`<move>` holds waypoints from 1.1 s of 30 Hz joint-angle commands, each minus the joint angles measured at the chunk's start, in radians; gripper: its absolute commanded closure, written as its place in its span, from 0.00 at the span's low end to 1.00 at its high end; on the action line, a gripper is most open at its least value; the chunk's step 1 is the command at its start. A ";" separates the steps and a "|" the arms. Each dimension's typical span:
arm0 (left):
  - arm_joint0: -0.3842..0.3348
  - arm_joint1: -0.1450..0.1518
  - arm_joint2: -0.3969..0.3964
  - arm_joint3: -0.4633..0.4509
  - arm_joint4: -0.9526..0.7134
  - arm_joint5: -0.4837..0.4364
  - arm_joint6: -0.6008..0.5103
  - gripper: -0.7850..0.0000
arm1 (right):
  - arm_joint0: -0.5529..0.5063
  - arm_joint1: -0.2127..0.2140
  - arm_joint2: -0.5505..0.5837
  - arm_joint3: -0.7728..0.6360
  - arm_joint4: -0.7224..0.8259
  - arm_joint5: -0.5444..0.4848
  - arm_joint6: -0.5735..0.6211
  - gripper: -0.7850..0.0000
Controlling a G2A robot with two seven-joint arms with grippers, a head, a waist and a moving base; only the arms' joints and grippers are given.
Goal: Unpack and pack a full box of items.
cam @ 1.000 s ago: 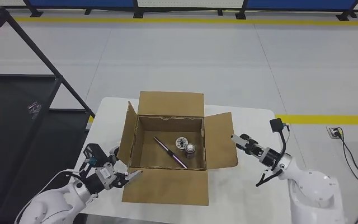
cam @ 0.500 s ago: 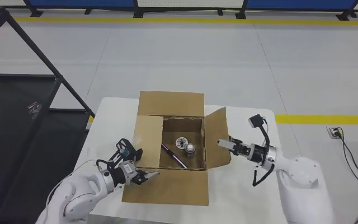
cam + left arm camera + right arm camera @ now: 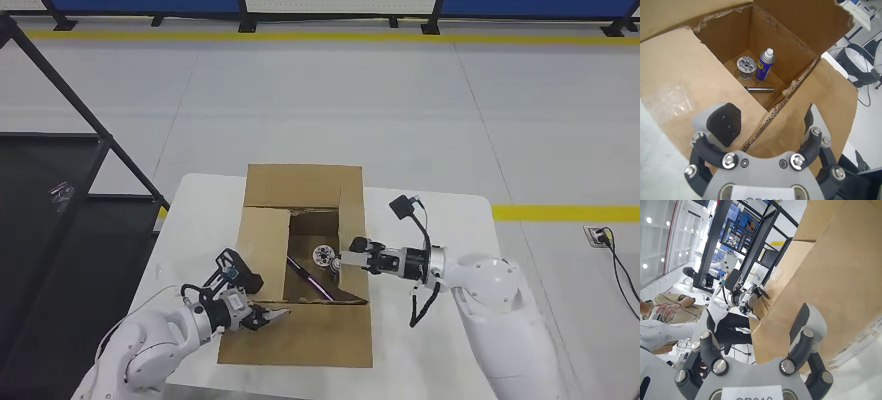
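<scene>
A cardboard box (image 3: pixel 728 41) stands mouth-up at the middle of the white table (image 3: pixel 195 215). Its back flap (image 3: pixel 300 185) and near flap (image 3: pixel 300 338) are laid outward. Its left flap (image 3: pixel 262 255) is folded over the opening, and its right flap (image 3: pixel 352 215) is raised on edge, screening that side of the interior from above. The left gripper (image 3: pixel 766 121), fingers apart, hovers over the corner where the left and near flaps meet. The right gripper (image 3: pixel 348 263), fingers also apart, sits at the right flap's edge, both fingertips visible in its wrist view. Inside, a blue spray can (image 3: pixel 764 65) stands upright, nozzle up, just beside a round metal part (image 3: pixel 746 68). A metal rod (image 3: pixel 759 89) lies flat, diagonal across the floor, one end hidden under the left flap.
</scene>
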 commanded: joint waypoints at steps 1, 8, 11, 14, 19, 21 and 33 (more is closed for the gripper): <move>0.011 0.002 -0.008 -0.006 0.000 -0.002 0.008 0.00 | 0.023 -0.001 -0.028 0.024 -0.018 0.015 -0.014 0.00; 0.046 0.010 -0.039 -0.036 -0.004 -0.011 0.032 0.00 | 0.079 -0.006 -0.116 0.077 -0.089 0.061 -0.079 0.00; 0.058 0.013 -0.052 -0.050 -0.003 -0.015 0.044 0.00 | 0.094 -0.008 -0.149 0.089 -0.126 0.087 -0.111 0.00; 0.068 0.015 -0.063 -0.061 -0.004 -0.019 0.050 0.00 | 0.107 -0.010 -0.171 0.106 -0.140 0.102 -0.129 0.00; 0.087 0.020 -0.086 -0.081 -0.006 -0.023 0.068 0.00 | 0.130 -0.014 -0.209 0.134 -0.157 0.124 -0.155 0.00; 0.103 0.023 -0.103 -0.098 -0.007 -0.029 0.085 0.00 | 0.141 -0.015 -0.223 0.150 -0.155 0.126 -0.159 0.00; 0.311 0.043 -0.340 -0.163 -0.047 -0.098 0.204 0.00 | 0.205 -0.023 -0.289 0.229 -0.157 0.138 -0.164 0.00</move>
